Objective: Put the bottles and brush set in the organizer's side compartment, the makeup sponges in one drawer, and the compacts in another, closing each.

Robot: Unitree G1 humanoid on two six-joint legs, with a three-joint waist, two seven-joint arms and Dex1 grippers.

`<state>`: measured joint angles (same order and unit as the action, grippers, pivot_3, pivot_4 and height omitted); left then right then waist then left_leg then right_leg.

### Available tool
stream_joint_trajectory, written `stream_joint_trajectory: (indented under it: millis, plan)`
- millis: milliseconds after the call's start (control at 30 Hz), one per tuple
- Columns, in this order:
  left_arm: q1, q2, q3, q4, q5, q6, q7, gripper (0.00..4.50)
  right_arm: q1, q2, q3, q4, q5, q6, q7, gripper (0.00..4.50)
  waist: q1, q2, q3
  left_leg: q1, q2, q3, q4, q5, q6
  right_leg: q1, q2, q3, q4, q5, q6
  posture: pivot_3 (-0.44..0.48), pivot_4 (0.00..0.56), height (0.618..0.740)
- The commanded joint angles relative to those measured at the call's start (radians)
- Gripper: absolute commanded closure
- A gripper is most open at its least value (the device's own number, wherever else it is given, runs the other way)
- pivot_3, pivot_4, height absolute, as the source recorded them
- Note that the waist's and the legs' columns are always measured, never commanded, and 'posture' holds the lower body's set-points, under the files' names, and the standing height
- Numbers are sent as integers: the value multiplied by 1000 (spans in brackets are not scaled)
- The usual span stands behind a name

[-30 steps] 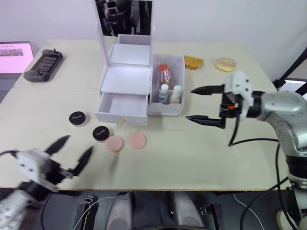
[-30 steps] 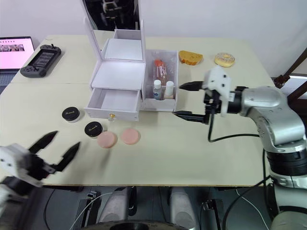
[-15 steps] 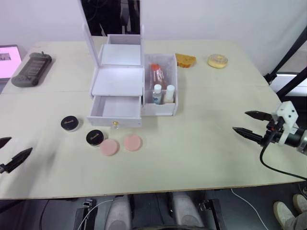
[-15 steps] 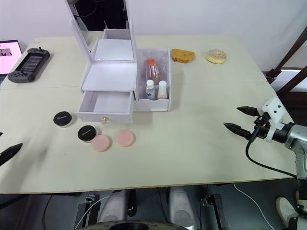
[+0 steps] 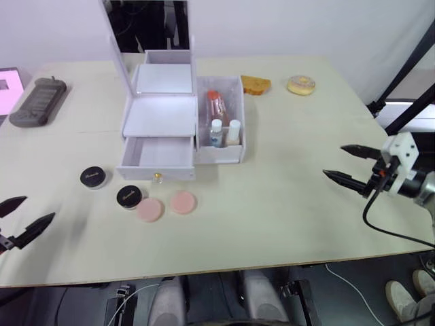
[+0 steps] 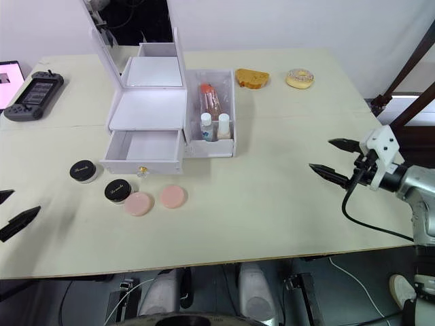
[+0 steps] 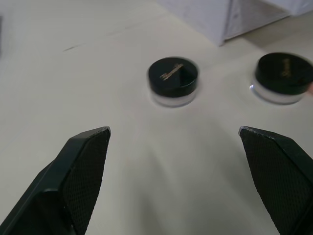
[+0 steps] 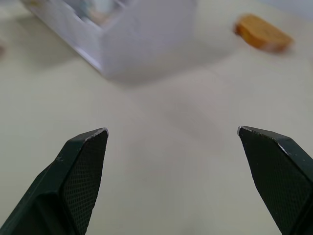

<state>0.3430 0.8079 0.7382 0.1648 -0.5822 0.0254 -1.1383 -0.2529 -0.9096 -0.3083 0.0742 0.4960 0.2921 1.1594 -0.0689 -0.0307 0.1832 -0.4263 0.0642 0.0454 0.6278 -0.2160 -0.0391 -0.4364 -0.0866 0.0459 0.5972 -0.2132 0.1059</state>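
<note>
Now, stage: side bin filled, drawers not yet loaded.
Box: the organizer stands mid-table with its mirror up and its lower drawer pulled out and bare inside.
Side bin: the side compartment holds the two bottles, upright near its front wall, with what is probably the brush set lying behind them; that packet is too small to read for sure.
Puffs: two pink makeup sponges lie side by side on the table just in front of the open drawer.
Cases: two black compacts sit to the robot's left of the puffs, apart from each other.
Left gripper: the left gripper is spread wide and empty, low at the table's near left edge, pointing toward the black cases.
Right gripper: the right gripper is also wide apart and empty, far out on the right, well apart from the box.
Key relation: puffs and cases lie ahead and to the right of the left gripper, so the left arm is clearly the nearer one; the drawer lies just beyond the puffs.
</note>
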Motion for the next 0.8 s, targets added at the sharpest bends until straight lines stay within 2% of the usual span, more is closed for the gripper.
stream_joint_trajectory:
  millis: [33, 200, 433, 500, 600, 800]
  plan:
    - [102, -57, 30, -240, -78, 80, 26, 50, -50, -63, 32, -100, 100, 148, 84, 0, 0, 0, 0, 0, 0, 1, 0, 0, 0, 0, 0, 1, 0, 0, 0, 0, 150, 738]
    - [291, -189, 6, -558, -125, 136, 79, 50, -192, -79, 134, -196, 158, 280, 129, 0, -2, 0, 0, 0, 1, 2, 1, -1, -1, -2, 0, 2, 0, 0, 0, 0, 150, 738]
    - [414, -328, -178, -828, -76, 155, 180, 50, -344, -39, 235, -318, 168, 338, 106, 0, 1, 0, 0, 0, 0, 3, 4, -2, -4, -5, 0, 1, -2, 0, 0, 0, 150, 738]
    - [413, -352, -255, -864, -36, 159, 219, 50, -368, -20, 259, -358, 151, 343, 71, 0, -1, -1, 0, -1, 0, 3, 4, -3, -4, -5, -1, 2, -3, 0, 0, 0, 150, 738]
    - [380, -375, -451, -874, 107, 121, 257, 50, -400, -10, 307, -412, 81, 341, 0, 0, 0, 0, 0, -1, -1, 4, 4, -1, -2, -4, -1, 3, -2, 0, 0, 0, 150, 738]
    - [330, -420, -631, -788, 260, 49, 338, 50, -448, -35, 320, -441, 99, 407, 6, 0, 1, -1, 0, -1, -1, 3, 4, -1, -1, -4, 1, 3, 0, 0, 0, 0, 150, 738]
